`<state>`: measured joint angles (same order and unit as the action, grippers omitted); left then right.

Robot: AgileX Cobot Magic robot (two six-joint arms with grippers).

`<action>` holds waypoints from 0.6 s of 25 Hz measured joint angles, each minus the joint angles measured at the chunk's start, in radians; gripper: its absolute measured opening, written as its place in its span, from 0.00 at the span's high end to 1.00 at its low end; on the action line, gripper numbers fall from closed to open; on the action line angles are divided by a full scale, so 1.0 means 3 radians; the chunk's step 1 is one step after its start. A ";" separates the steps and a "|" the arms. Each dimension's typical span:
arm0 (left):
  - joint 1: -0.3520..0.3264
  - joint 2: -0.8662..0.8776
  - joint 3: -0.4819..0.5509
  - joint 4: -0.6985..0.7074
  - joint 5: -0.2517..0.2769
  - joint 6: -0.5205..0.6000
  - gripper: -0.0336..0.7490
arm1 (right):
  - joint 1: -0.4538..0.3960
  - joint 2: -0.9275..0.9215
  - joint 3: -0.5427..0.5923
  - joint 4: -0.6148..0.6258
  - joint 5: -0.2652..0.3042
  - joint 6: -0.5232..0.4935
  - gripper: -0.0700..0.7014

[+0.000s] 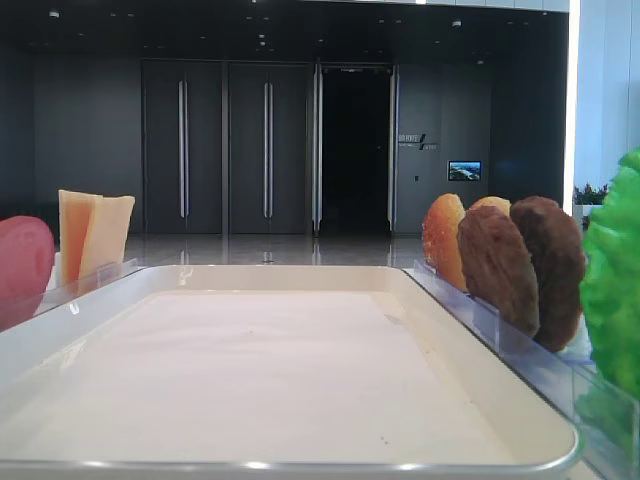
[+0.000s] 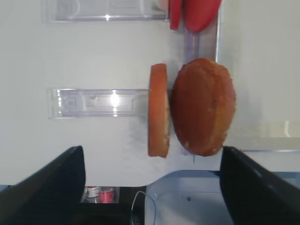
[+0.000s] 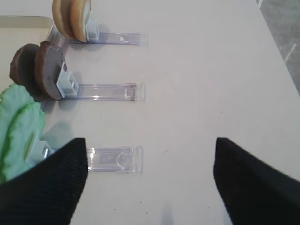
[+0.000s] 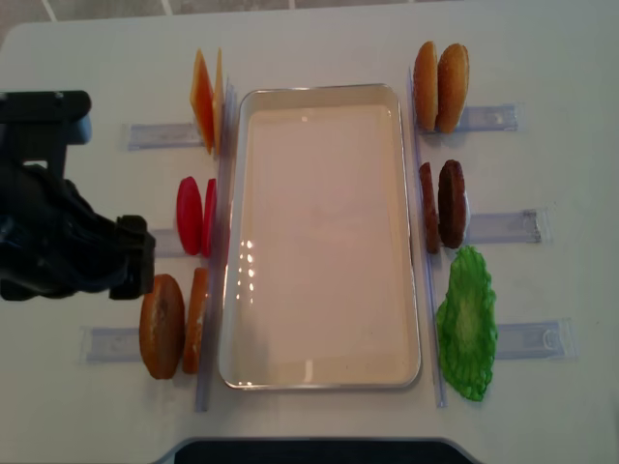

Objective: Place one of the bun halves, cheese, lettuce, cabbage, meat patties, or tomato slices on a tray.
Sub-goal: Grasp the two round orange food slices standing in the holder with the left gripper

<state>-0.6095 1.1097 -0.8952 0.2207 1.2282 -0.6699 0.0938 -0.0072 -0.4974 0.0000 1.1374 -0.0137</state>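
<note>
The tray [image 4: 319,237] is lying bare in the middle of the table [image 4: 542,39], with food standing on edge in clear holders [image 4: 503,118] along both long sides. On the left side, two cheese slices [image 4: 205,101] are standing at the far end, two tomato slices [image 4: 196,216] in the middle, and two bun halves [image 4: 172,324] at the near end. On the right side, two more bun halves [image 4: 441,73] are sitting far, the meat patties [image 4: 442,205] in the middle, and the green lettuce [image 4: 468,324] near.

The left gripper [image 2: 152,187] is hanging released, its jaws spread wide, just short of the near-left bun halves (neither finger is touching them). The right gripper [image 3: 150,180] is hovering over bare table beside the lettuce holder, fingers well apart and holding nothing.
</note>
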 joint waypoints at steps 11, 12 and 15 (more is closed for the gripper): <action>-0.0607 0.0583 0.0000 0.0018 -0.0099 -0.0590 0.07 | 0.0000 0.0000 0.0000 0.0000 0.0000 0.0000 0.19; -0.0611 0.0619 0.0000 0.0014 -0.0136 -0.0615 0.07 | 0.0000 0.0000 0.0000 0.0000 0.0000 0.0000 0.19; -0.0614 0.0705 -0.0003 0.0002 -0.0286 -0.0668 0.07 | 0.0000 0.0000 0.0000 0.0000 0.0000 0.0000 0.19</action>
<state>-0.7938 1.3213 -0.8959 0.2211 1.1423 -0.8702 0.0938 -0.0072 -0.4974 0.0000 1.1374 -0.0137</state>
